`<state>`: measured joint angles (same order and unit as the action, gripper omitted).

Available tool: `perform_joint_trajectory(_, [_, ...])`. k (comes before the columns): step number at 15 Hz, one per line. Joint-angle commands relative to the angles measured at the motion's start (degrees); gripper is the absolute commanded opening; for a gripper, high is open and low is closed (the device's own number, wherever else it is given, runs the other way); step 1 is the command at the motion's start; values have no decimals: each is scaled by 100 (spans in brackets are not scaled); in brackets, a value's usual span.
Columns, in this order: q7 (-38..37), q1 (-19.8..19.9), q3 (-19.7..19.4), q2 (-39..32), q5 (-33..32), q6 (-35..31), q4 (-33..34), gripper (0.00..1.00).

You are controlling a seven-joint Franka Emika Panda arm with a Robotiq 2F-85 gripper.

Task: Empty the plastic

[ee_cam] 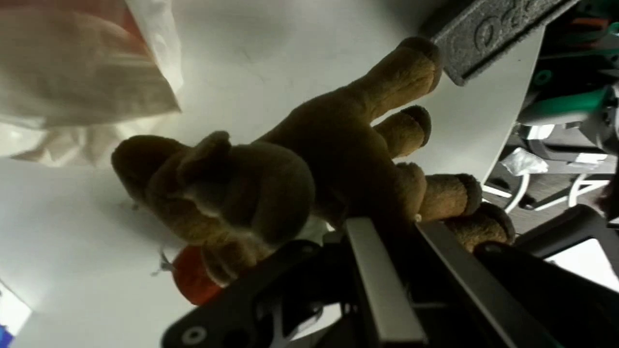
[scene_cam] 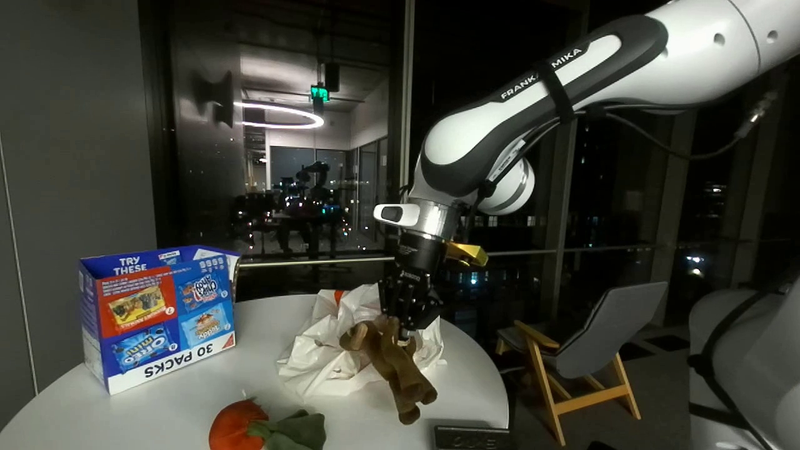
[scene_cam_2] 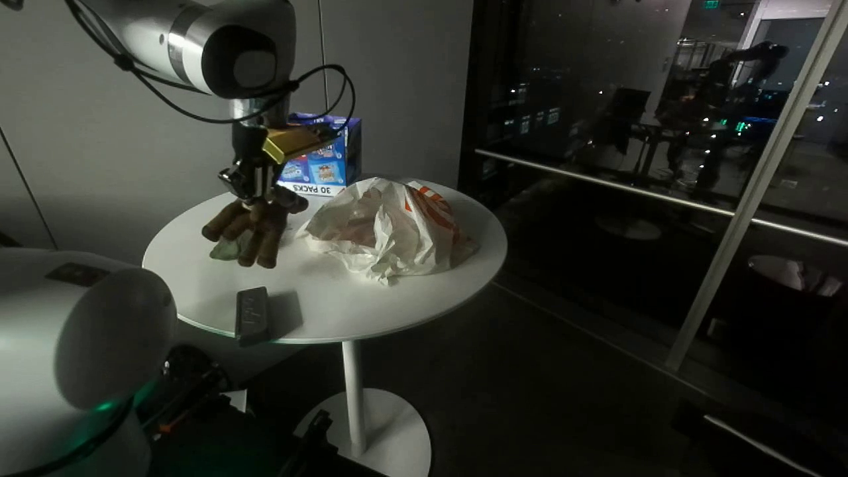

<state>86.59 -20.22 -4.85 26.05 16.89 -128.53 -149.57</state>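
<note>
A crumpled white plastic bag [scene_cam: 325,362] with red-orange print lies on the round table. It also shows in an exterior view [scene_cam_2: 391,228] and at the upper left of the wrist view [ee_cam: 82,72]. I cannot tell what is inside it. My gripper [scene_cam: 405,332] is shut on the body of a brown plush animal [scene_cam: 394,362], which appears to hang above the table, outside the bag. In an exterior view the gripper [scene_cam_2: 250,199] and plush animal [scene_cam_2: 265,228] are beside the bag. In the wrist view the plush animal [ee_cam: 329,130] sits between the fingers [ee_cam: 392,227].
A red plush with green leaves [scene_cam: 237,425] lies on the white table [scene_cam_2: 344,311], partly under the held toy in the wrist view [ee_cam: 193,275]. A snack box [scene_cam: 169,319] stands on the table. A dark grey block [scene_cam_2: 252,311] lies at the table edge.
</note>
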Motion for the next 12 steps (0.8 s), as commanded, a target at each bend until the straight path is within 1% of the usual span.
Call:
perform_joint_trajectory(1, [677,-314,156,-555,446,537,396,16])
perform_joint_trajectory(4, [1078,-397,424,-1117,633,1017,707,16])
perform_joint_trajectory(5, [1094,-351,552,-1303,594,1227,839,24])
perform_joint_trajectory(6, [1122,-284,660,-1452,563,1370,948,42])
perform_joint_trajectory(8, [1050,-130,837,-1701,458,1686,1185,55])
perform_joint_trajectory(10, [864,21,994,-1895,360,1944,1408,71])
perform_joint_trajectory(12, [564,179,1129,-1902,215,1940,1495,87])
